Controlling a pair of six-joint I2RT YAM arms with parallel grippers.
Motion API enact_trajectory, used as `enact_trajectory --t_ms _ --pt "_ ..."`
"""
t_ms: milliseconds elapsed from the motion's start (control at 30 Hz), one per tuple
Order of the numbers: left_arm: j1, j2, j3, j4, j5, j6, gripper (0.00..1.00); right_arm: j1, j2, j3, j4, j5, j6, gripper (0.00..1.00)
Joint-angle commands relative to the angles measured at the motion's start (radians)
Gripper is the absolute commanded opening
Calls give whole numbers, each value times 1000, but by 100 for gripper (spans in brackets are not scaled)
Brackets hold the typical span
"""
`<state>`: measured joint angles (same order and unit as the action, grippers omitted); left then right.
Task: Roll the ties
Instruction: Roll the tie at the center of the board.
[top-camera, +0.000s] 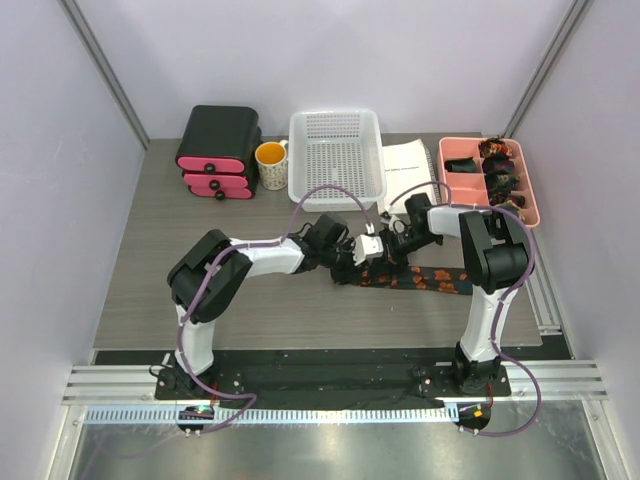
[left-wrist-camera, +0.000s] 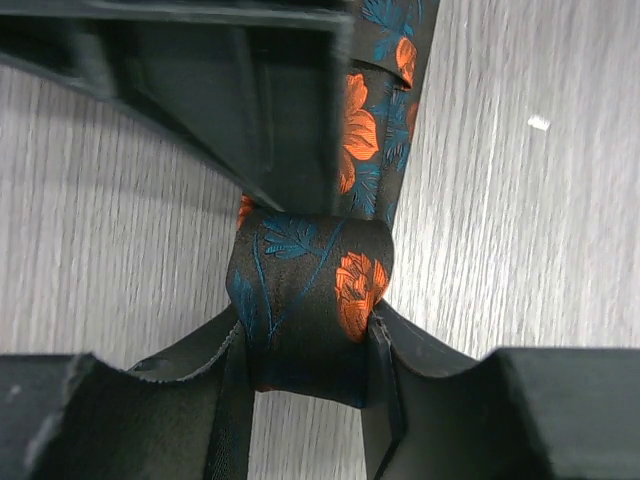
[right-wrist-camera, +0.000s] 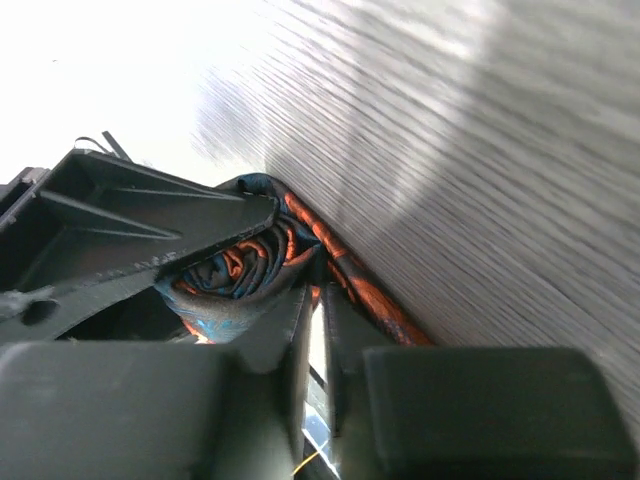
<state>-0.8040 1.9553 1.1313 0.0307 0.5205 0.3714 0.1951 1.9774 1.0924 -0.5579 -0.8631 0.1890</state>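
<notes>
The grey wood table (top-camera: 130, 280) is walled by pale panels at the back and sides and ends at a metal rail by the arm bases; its broadest bare stretch lies left of the arms, while the back edge is lined with things. A sheet of paper (top-camera: 410, 160) carries print too small to read. The pink tray (top-camera: 455, 160) holds several rolled ties (top-camera: 500, 172) in its right-hand compartments; a white basket (top-camera: 335, 155), a mug (top-camera: 270, 158) and a black-and-pink drawer box (top-camera: 215, 150) stand beside it. Mid-table the tie (top-camera: 440, 280) trails rightward, its rolled end (left-wrist-camera: 310, 290) clasped on both sides by the left gripper (left-wrist-camera: 305, 360). The right gripper (right-wrist-camera: 312, 325) sits against the coil with its jaws a slit apart; whether it grips cannot be told
</notes>
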Motion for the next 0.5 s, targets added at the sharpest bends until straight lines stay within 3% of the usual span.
enact_trajectory --t_ms 0,100,233,467 --pt "-11 -12 25 -296 -181 136 18 -5 -41 90 -48 -2 -69 32" --pt "-12 -6 45 -388 -221 167 18 -23 -84 98 -115 -17 -106 42" --pt "-26 36 99 -468 -240 175 20 -28 -143 75 -143 -63 -120 47" --pt "-32 100 183 -523 -243 146 30 3 -97 20 1 -114 15 49"
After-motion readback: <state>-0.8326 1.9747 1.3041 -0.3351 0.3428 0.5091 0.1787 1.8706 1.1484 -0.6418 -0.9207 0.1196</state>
